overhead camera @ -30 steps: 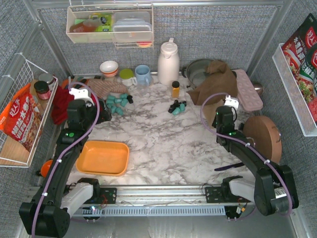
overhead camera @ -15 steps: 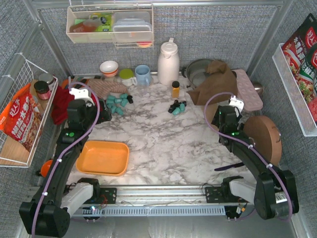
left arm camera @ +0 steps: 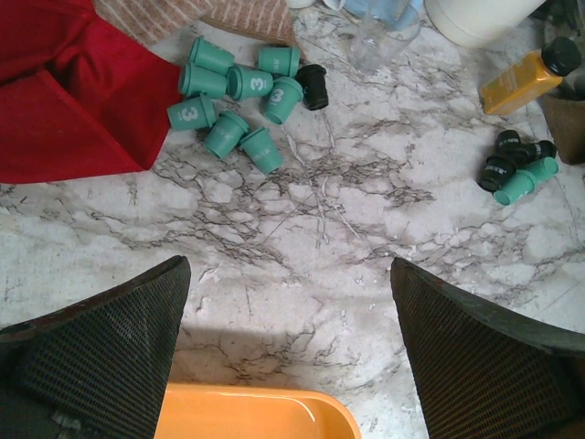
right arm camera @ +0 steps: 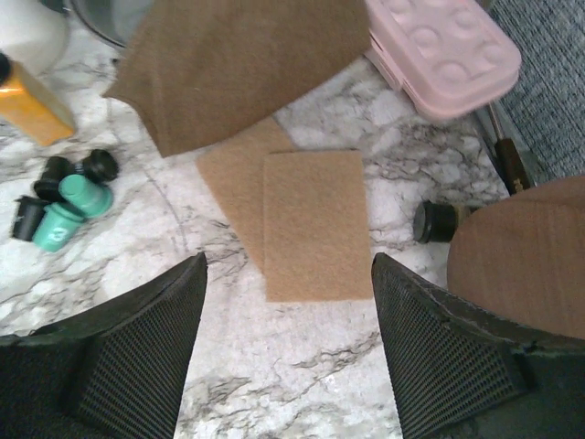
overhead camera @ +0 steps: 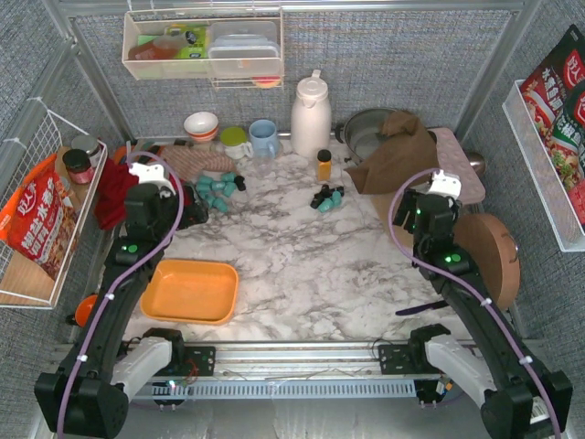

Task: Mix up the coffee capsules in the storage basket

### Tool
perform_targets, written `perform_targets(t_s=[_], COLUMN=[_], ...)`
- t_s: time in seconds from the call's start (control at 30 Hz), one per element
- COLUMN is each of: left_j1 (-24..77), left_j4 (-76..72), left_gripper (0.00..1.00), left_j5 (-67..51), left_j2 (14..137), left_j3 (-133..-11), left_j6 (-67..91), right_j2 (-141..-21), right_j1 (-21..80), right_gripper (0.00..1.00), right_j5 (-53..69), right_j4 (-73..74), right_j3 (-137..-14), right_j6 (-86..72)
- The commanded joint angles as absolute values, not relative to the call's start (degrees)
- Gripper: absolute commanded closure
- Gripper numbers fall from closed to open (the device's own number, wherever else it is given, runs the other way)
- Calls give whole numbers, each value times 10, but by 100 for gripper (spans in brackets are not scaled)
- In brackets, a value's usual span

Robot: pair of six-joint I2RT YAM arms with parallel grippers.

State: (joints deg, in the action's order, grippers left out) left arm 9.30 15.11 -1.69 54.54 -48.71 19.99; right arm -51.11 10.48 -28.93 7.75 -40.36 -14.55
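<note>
The orange tray (left arm camera: 247,416) sits at the near left of the worktop (overhead camera: 302,256) with nothing in it, while all the capsules lie further back in two lots. The teal heap (left arm camera: 239,96) lies just beside the red cloth (left arm camera: 73,91). The smaller cluster (left arm camera: 516,165), mostly black, lies near the yellow bottle (left arm camera: 526,78).

The step in hand looks like fetching capsules into the tray, since nothing there can be mixed yet. The left pincer (left arm camera: 288,274) hangs wide open and empty over bare marble between the tray and the teal heap. The right pincer (right arm camera: 288,274) is also spread open and holds nothing, above the brown pads (right arm camera: 315,224).

To do this well, the left arm probably starts at the near edge of the heap, away from the cloth. It should come down from above and close across one capsule's body. Most capsules lie on their sides and will likely roll if nudged. The right arm suits the smaller cluster, but should keep off the bottle.

Several teal capsules carry a white "3". The black ones show small pale print too fine to read. The red snack bag (overhead camera: 41,224) and the packets at right (overhead camera: 562,91) bear Chinese characters I cannot make out.
</note>
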Motion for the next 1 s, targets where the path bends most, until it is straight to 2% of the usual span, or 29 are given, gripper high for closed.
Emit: perform_targets(t_s=[0.0,0.2,0.47,0.83,0.97], left_j1=[104,174,340,458,494], left_j4=[156,200,292,431,405], left_gripper=[1,1,1,1,10], left_j5=[0,111,251,273,236], left_j2=[543,552,632,683,684], left_j3=[-495,-512,-524,-520,-474], left_j6=[223,242,341,510,544], right_j2=[-479,-438,-439,-456,-462], right_j1=[136,198,256,259,260], right_gripper=[24,26,27,27,27], right_j5=[-286,-287,-286,-263,-256], right_j4=[133,123,89,59,59], right_j3=[-430,-422,-398,-377,-377], right_j6=[-111,-98,-70,-80,-81])
